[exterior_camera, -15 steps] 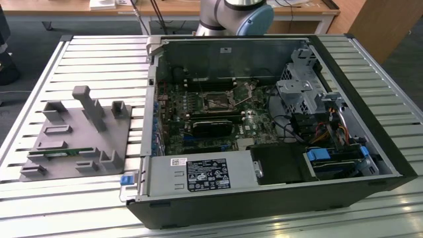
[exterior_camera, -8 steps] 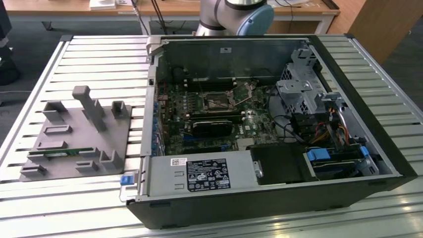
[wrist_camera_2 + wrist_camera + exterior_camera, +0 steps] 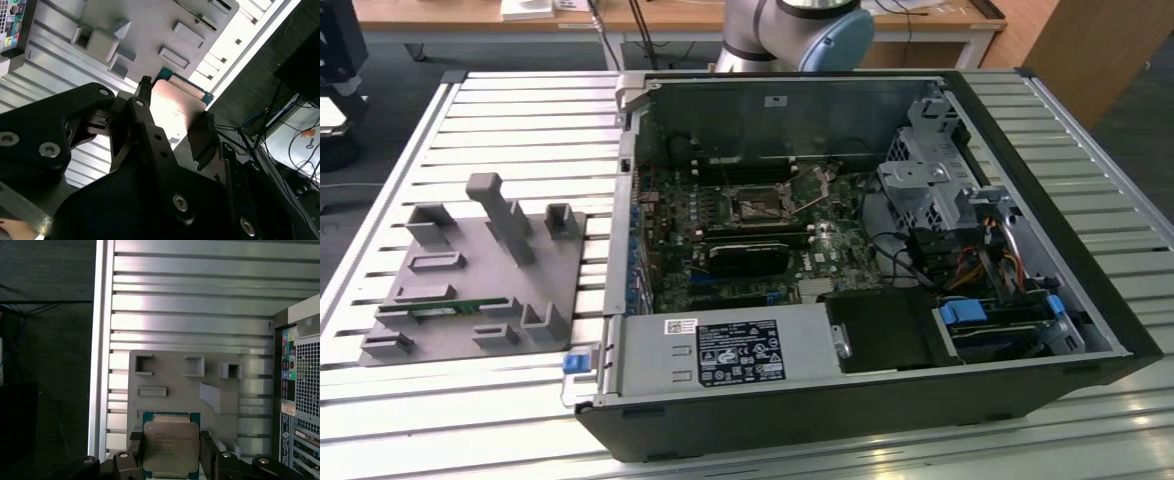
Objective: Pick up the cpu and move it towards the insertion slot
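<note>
The jaws pinch the cpu (image 3: 170, 445) by two opposite edges, its silvery top facing the first wrist view; in the second wrist view it sits between two black fingers (image 3: 202, 137); it is held over the near edge of the grey holder (image 3: 170, 375), which lies on the slatted surface (image 3: 190, 295) beside the open case (image 3: 854, 410); in the exterior view the slot (image 3: 758, 207) sits in the green board (image 3: 834, 250) inside the case, well apart from the holder.

arm (image 3: 794, 30): silver-grey joint, pale blue cap | gripper (image 3: 175, 100): black linkage, silver screw heads
</note>
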You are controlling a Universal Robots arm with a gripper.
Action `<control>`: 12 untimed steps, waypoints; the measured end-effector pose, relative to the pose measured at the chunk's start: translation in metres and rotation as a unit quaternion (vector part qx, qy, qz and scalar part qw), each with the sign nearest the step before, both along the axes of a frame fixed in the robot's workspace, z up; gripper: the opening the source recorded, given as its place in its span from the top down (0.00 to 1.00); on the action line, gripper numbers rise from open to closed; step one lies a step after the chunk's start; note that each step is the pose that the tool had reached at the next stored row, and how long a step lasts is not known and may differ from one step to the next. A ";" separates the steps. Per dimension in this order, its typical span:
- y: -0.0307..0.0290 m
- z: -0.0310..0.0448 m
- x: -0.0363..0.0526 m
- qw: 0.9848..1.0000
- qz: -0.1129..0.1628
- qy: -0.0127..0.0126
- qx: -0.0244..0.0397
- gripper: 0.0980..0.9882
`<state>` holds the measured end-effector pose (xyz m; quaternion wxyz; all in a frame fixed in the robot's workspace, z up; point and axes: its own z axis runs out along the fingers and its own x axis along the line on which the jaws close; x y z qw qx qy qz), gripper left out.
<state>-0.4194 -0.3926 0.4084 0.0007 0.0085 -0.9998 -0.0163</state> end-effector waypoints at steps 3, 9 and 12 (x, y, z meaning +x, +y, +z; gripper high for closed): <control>0.0000 0.0000 0.0071 1.000 0.000 0.000 0.000 0.50; 0.0000 0.0000 0.0203 1.000 0.000 0.000 0.000 0.50; 0.0000 0.0000 0.0262 1.000 0.000 0.000 0.000 0.50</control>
